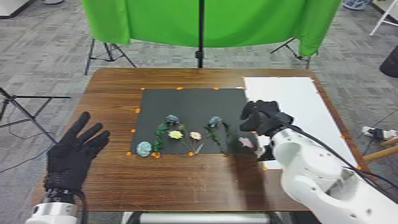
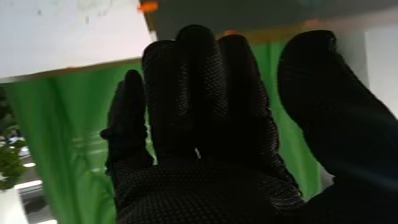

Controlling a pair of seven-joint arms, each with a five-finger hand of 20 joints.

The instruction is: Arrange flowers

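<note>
Head view: we are seeing flowers (image 1: 176, 135) lying on the dark mat's (image 1: 191, 102) near half; our partly closed right hand (image 1: 264, 119) is moving by its right edge; our left hand (image 1: 69, 162), fingers spread, is sitting left of it.

Head view: the camera looks forward and down from above the near side of a dark mat (image 1: 195, 100), far enough back to take in the whole wooden table (image 1: 178, 185) around the mat and a green cloth (image 1: 142, 25) beyond it. Right wrist view: set close behind the right hand (image 1: 262, 117), near the mat's right edge, the camera faces past the mat toward the cloth. Both views share part of the mat, the white sheet (image 1: 284, 100) to its right and the cloth beyond.
</note>
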